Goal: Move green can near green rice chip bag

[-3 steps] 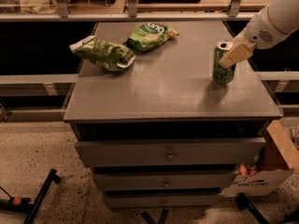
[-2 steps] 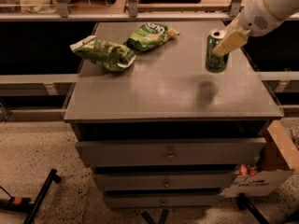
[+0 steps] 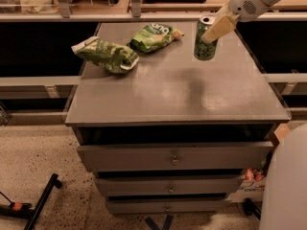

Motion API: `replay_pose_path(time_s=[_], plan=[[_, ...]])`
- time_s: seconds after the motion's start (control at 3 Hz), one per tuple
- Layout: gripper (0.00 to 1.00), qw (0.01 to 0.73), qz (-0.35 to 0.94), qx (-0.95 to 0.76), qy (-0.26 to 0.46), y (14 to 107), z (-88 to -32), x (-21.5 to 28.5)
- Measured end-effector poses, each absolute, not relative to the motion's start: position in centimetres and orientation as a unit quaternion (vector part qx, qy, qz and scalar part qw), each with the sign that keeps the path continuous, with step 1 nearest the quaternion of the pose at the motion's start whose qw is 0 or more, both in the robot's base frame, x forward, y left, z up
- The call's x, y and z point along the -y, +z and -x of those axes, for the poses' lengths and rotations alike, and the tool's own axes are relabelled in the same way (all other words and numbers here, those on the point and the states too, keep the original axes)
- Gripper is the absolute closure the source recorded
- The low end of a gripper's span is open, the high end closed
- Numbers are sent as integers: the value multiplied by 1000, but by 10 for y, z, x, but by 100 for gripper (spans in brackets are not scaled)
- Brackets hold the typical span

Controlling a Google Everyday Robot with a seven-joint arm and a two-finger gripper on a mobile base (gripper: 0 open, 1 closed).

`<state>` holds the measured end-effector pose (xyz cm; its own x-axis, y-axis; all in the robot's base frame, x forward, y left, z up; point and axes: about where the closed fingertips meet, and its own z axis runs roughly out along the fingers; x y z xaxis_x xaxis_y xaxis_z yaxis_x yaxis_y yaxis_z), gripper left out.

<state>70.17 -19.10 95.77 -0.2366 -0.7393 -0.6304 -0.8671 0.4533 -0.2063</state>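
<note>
Fingers point(image 3: 219, 28) of the pale two-finger gripper point(image 3: 207, 36) are clenched on the slim green drink can with streaked markings and a silver top point(image 3: 205, 51). One tan finger lies slantwise across its upper front, and the other is hidden behind it. In the camera view, the only one, the change is plain: a second ago the can stood on the flat grey bench top point(image 3: 168, 99) close to the right edge. Now it hangs upright, clear of the surface, nearer the back edge and further in from the right, with a soft dark shadow point(image 3: 195, 87) on the bench in front of it. The small light-green snack bag with white lettering and an orange corner point(image 3: 152, 35) lies near the middle of the back edge, left of the can and apart from it. The longer green crinkled bag with pale patches point(image 3: 106, 55) lies toward the left edge, unmoved. So the lift is done and the carry is under way; what remains, I judge, is a short travel left along the back edge and a set-down just beside the snack bag without nudging it.
</note>
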Motion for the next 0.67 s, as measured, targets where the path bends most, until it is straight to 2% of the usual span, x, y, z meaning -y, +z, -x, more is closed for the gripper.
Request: replay_pose_path(time_s=[0.67], plan=[[100,385,510,-762,105,934,-743,155]])
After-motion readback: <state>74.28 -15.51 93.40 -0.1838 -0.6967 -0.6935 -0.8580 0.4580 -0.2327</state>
